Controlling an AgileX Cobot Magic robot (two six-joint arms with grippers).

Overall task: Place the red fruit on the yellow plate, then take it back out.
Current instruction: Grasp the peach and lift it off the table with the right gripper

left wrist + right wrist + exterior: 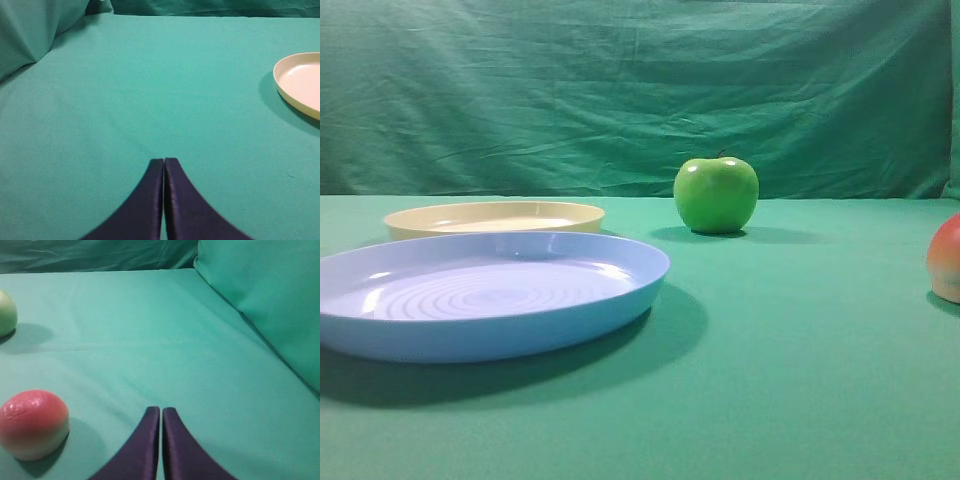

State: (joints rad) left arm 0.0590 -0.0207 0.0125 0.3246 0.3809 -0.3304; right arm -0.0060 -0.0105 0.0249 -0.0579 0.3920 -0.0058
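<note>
I see the red fruit [33, 423] resting on the green cloth [150, 340] just left of my right gripper [161, 412], whose jaws are pressed together on nothing; the left gripper [163, 162] is likewise closed and empty, with the yellow plate [300, 82] off to its right. The fruit looks smooth, glossy and rounded, so I judge it light but slippery and prone to rolling. I'd open wide and pinch it across its widest middle, low enough that it can't squirt upward.
</note>
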